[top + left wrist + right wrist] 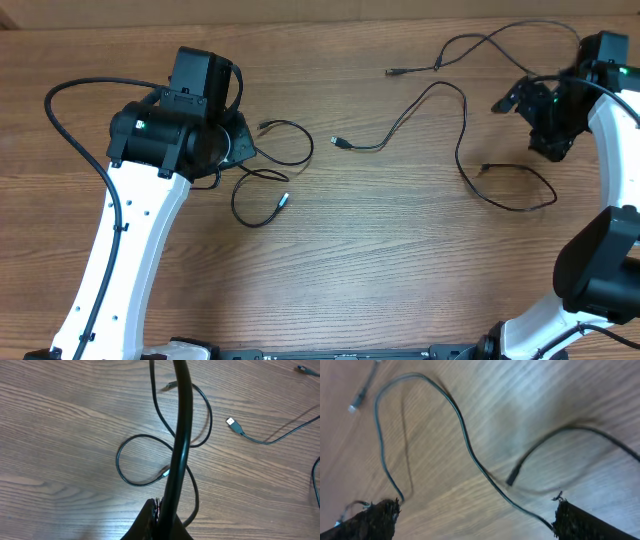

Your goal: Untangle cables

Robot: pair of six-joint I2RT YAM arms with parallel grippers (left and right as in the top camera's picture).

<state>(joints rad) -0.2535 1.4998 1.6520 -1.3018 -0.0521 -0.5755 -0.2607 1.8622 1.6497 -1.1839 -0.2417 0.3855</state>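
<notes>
On the wood table (pixel 380 280), cords lie apart, not bundled.

Left cord (pixel 311 148): lies in two loose loops just beside my left claw (pixel 243 150). One plug (pixel 283 200) is at the low end of the near loop and the other end is up by the claw. Left wrist view: the loops cross once, and the plug tip (pixel 165 472) lies inside the lower loop (pixel 118 460). A stretch of cord runs up across the middle of the view and hides the crossing. One strand runs down toward the claw at the frame's bottom edge.

Left claw: only a dark sliver shows. It is shut. Cannot tell whether it grips that strand.

Mid cord (pixel 459 150): long and open. Its plug (pixel 337 141) is near the table's centre, well apart from the left cord. The cord rises, drops, then curls into a loop below my right claw (pixel 550 140).

Third thin cord (pixel 470 40): at the far edge, with a plug (pixel 392 71) at its left end. It runs toward my right arm.

Right claw (pixel 475 510): fingertips (pixel 380 515) spread wide, holding nothing, raised off the table. Right wrist view is blurred. A cord (pixel 465 435) snakes across the wood under the gap, and a plug end (pixel 511 480) lies near it.
</notes>
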